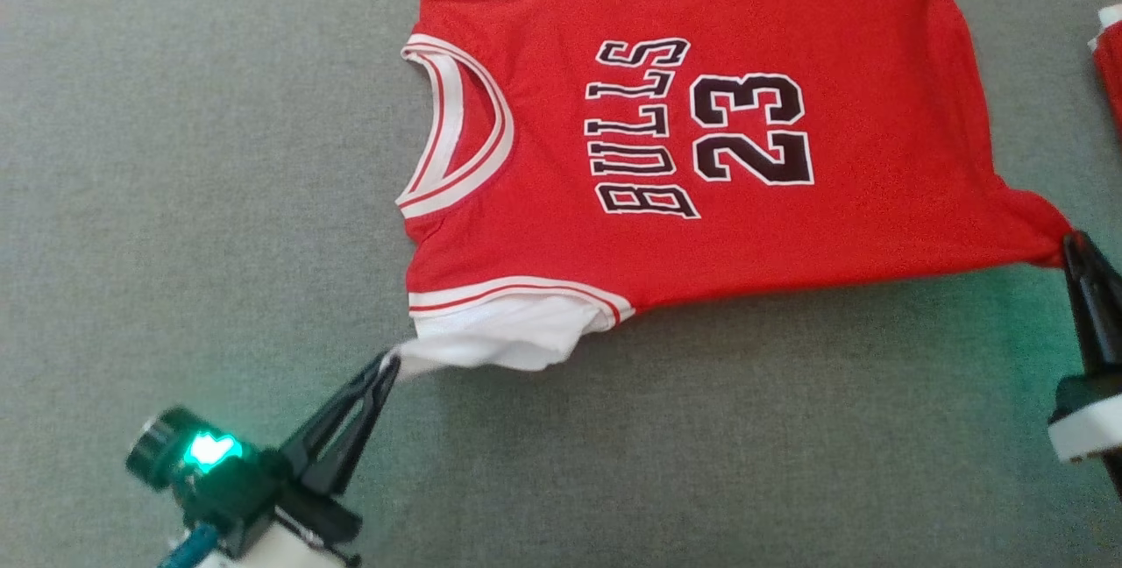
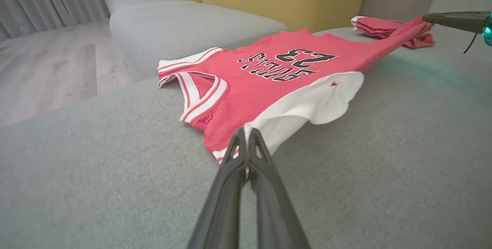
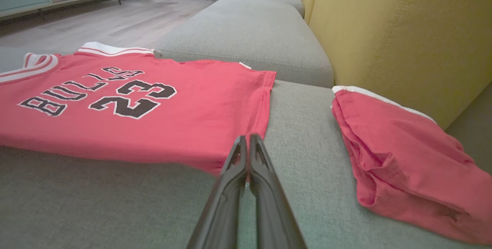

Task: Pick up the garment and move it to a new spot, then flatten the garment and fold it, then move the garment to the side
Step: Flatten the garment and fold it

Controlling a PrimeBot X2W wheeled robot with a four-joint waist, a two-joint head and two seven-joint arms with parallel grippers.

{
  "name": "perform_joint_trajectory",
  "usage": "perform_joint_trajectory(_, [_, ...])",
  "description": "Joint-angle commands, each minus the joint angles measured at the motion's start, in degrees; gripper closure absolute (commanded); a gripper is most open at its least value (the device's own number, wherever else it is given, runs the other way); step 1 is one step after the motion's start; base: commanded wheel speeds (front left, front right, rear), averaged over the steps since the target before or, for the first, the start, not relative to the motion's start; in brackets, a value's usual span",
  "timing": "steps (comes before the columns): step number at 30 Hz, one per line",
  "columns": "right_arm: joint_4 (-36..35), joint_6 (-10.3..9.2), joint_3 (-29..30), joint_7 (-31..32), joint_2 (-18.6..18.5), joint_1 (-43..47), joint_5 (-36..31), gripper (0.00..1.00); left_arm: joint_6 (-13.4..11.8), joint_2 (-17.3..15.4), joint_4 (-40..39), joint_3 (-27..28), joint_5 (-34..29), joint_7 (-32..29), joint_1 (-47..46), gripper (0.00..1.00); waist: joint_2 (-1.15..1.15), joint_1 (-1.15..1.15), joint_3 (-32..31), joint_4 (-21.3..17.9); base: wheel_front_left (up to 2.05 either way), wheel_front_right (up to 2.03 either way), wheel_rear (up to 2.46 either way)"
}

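The garment (image 1: 727, 138) is a red jersey with white sleeves and "BULLS 23" in black, spread face up on the grey sofa cushion (image 1: 175, 200). My left gripper (image 1: 390, 364) is shut on the tip of its near white sleeve (image 2: 307, 103), pulling it to a point. At the right edge of the head view my right gripper (image 1: 1071, 244) is shut on the near hem corner, which is stretched taut. The left wrist view has the left gripper (image 2: 246, 133) pinching the sleeve edge; in the right wrist view the right gripper (image 3: 246, 139) pinches the red hem (image 3: 230, 156).
A second red garment (image 3: 399, 164) lies folded on the cushion to the right of the jersey, near the yellow backrest (image 3: 403, 30). Another grey cushion (image 3: 246, 37) adjoins beyond the jersey. Wooden floor (image 2: 46, 68) lies past the sofa's edge.
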State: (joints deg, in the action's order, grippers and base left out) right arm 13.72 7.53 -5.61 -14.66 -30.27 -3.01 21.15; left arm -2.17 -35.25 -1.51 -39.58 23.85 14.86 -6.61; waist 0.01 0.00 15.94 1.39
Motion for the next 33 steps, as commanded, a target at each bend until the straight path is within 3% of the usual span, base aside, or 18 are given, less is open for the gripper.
perform_joint_trajectory(1, [-1.19, -0.04, -0.04, -0.33, -1.68, -1.46, -0.07, 1.0, 0.26, -1.5, -1.45, 3.24, -0.79, 0.14, -3.77, 1.0, -0.01, 0.0, 0.67, -0.16, 0.0, 0.0, 0.0])
perform_joint_trajectory(16, [7.81, -0.04, -3.82, -0.33, -1.88, -17.91, 1.2, 1.0, 8.03, 1.4, 10.63, 2.55, -12.81, 0.14, -34.06, 1.0, -0.01, 0.0, 8.06, -0.59, 0.0, 0.0, 0.0])
perform_joint_trajectory(26, [13.41, -0.04, -8.19, -0.34, -1.35, -27.64, 1.58, 1.0, 9.51, 3.54, 24.0, -2.01, -15.0, 0.14, -48.03, 1.0, -0.01, 0.0, 11.69, -1.81, 0.0, 0.0, 0.0])
perform_joint_trajectory(27, [13.93, -0.04, -8.51, -0.34, -1.17, -28.38, 1.68, 0.93, 9.53, 3.82, 25.07, -2.18, -15.01, 0.14, -48.71, 1.0, -0.01, 0.0, 11.84, -1.89, 0.0, 0.0, 0.0])
perform_joint_trajectory(28, [14.28, -0.04, -8.49, -0.34, -0.94, -29.08, 1.64, 0.0, 9.53, 4.22, 26.01, -1.99, -14.7, 0.14, -49.07, 0.75, -0.01, 0.0, 11.95, -1.95, 0.0, 0.0, 0.0])
perform_joint_trajectory(29, [14.38, -0.04, -8.17, -0.34, -0.6, -29.67, 1.53, 0.0, 9.33, 4.72, 26.78, -1.49, -14.2, 0.14, -49.12, 0.51, -0.01, 0.0, 12.01, -1.98, 0.0, 0.0, 0.0])
perform_joint_trajectory(30, [14.38, -0.04, -8.17, -0.34, -0.6, -29.67, 1.53, 0.0, 9.33, 4.72, 26.78, -1.49, -14.2, 0.14, -49.12, 0.51, -0.01, 0.0, 12.01, -1.98, 0.0, 0.0, 0.0])
perform_joint_trajectory(31, [14.34, -0.04, -7.9, -0.34, -0.21, -29.99, 1.41, 0.0, 8.83, 5.22, 27.12, -0.92, -13.83, 0.14, -48.96, 0.0, -0.01, 0.0, 11.98, -1.98, 0.0, 0.0, 0.0])
perform_joint_trajectory(33, [13.84, -0.04, -7.29, -0.34, 0.69, -29.91, 0.94, 0.0, 6.96, 6.19, 27.27, 0.91, -12.47, 0.14, -47.46, 0.0, -0.01, 0.0, 11.61, -2.09, 0.0, 0.0, 0.0])
